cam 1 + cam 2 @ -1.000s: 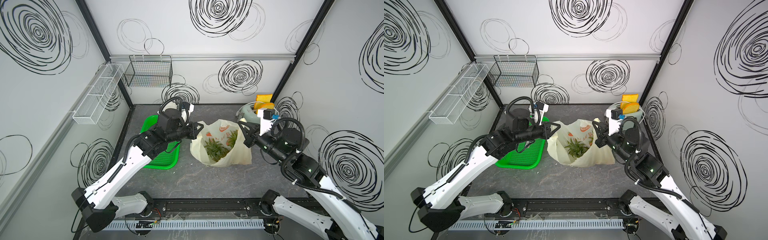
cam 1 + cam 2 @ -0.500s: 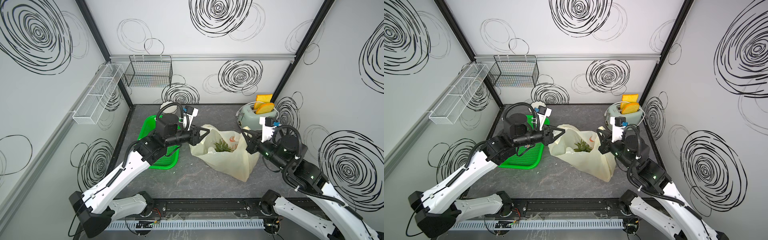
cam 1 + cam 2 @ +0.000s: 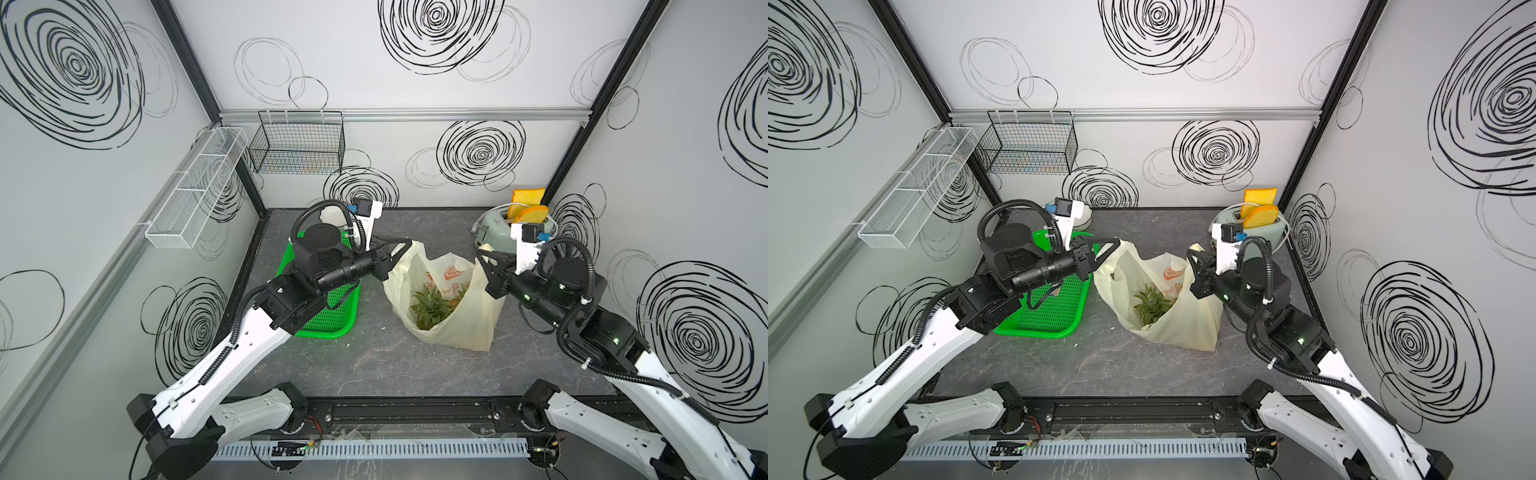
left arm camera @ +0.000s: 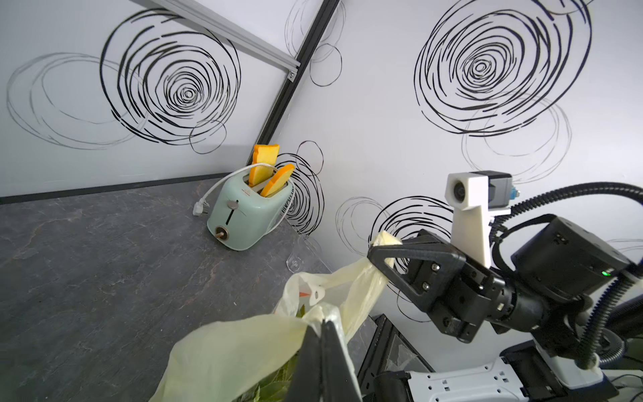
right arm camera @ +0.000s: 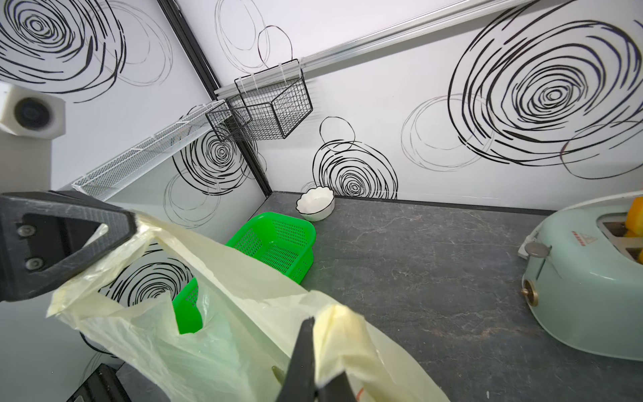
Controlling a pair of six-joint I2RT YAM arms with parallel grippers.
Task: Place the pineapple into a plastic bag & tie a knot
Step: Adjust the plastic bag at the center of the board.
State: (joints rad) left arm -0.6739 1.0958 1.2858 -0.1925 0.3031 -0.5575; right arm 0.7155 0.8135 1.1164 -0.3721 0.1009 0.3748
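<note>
Pineapple [image 3: 430,307] sits leaves-up inside the plastic bag [image 3: 465,328], which hangs above the bench [image 3: 374,365] just beside a green basket [image 3: 332,311]. Left fingers [image 5: 114,222] are clamped on one handle and right fingers [image 4: 377,255] on the other, stretching the mouth open; the handles are not yet tied.

L pincer [image 4: 323,336] & R pincer [image 4: 378,253] each pinch a plastic bag [image 4: 236,351] handle; toaster [image 4: 248,215] w/ toast [image 4: 278,179] in corner.

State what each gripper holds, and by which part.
Both hold the plastic bag: the left gripper pinches one handle strip, the right gripper the other.
</note>
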